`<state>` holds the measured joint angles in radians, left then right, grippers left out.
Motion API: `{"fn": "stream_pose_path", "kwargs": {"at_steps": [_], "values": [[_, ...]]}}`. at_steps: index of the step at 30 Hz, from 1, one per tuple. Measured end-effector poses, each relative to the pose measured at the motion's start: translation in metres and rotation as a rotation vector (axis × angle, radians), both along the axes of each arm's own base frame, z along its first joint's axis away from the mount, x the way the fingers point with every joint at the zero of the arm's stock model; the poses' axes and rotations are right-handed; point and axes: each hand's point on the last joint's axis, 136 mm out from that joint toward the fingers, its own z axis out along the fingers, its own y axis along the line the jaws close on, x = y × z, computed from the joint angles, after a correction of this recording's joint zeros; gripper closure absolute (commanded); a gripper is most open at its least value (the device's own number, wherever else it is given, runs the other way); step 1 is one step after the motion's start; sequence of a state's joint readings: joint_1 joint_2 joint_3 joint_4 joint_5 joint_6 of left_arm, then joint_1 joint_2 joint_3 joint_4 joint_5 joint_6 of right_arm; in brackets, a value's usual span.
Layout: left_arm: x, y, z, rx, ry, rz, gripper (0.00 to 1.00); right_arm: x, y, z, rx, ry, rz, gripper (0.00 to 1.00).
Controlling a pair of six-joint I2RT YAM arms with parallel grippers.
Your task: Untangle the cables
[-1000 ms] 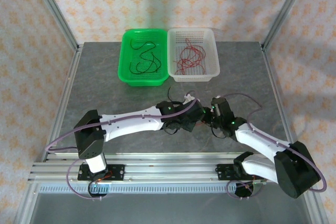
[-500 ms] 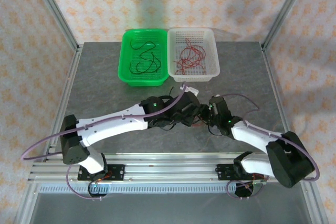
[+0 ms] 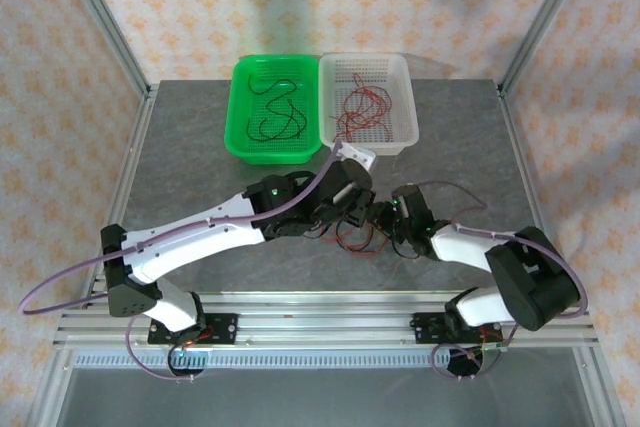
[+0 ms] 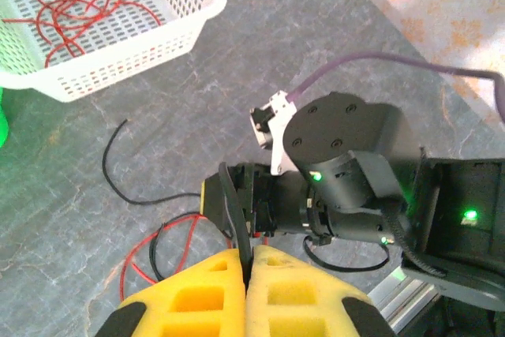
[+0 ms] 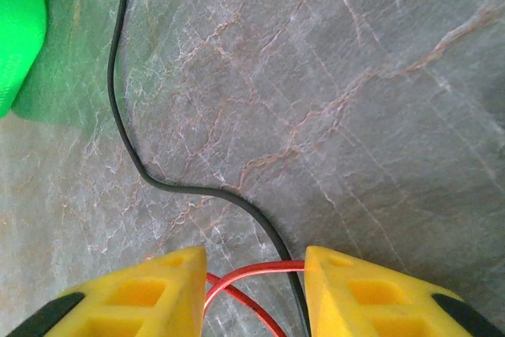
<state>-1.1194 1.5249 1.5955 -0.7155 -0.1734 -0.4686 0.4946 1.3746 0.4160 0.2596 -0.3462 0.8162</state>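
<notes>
**Most cables sorted, one red-and-black knot left mid-surface**

The job looks well advanced. At the far edge of the surface (image 3: pixel 180 167) two baskets stand touching side by side. The green basket (image 3: pixel 240 107) holds only black cables (image 3: pixel 275 112), lying in loose curls. The white basket (image 3: pixel 408 112) to its right holds only red cables (image 3: pixel 362 107). Judging by that split, each freed cable goes to the basket of its colour.

What is left is a small tangle (image 3: pixel 355 240) near the middle of the surface, between the two arms and well apart from both baskets. It is made of at least one red cable (image 4: pixel 158 238) and one black cable (image 4: pixel 118 171), looped across each other on the bare stone.

The left claw (image 4: pixel 246 254) has its yellow fingers pressed flat together, and a black strand rises out of the seam, so it appears to be pinching the black cable. The right claw (image 5: pixel 255 262) faces it just beside, partly open. The red cable and the black cable both pass through the gap between its fingers, and neither is clamped.

To finish, the two colours must be pulled apart and each dropped in its basket. How tightly they cross under the claws is hidden.
</notes>
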Motion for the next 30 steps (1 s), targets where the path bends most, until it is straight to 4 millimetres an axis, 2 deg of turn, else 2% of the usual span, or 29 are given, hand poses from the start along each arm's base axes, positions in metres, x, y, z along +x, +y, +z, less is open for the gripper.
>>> {"fn": "stream_pose_path", "kwargs": {"at_steps": [4,10,18,24,30], "values": [[0.005,0.001,0.019,-0.02,-0.041,0.012,1.0,0.001,0.003,-0.001,0.014,0.0,0.007,0.65],[0.013,0.004,0.065,-0.075,-0.133,0.037,1.0,0.004,0.006,-0.004,0.027,0.001,0.006,0.67],[0.021,0.017,0.127,-0.141,-0.26,0.087,1.0,0.008,0.007,-0.005,0.03,-0.013,0.0,0.68],[0.032,0.038,0.161,-0.163,-0.337,0.16,1.0,0.01,0.008,-0.005,0.033,-0.025,-0.002,0.68],[0.059,0.073,0.188,-0.164,-0.402,0.26,1.0,0.01,0.008,-0.005,0.036,-0.03,-0.002,0.68]]}}
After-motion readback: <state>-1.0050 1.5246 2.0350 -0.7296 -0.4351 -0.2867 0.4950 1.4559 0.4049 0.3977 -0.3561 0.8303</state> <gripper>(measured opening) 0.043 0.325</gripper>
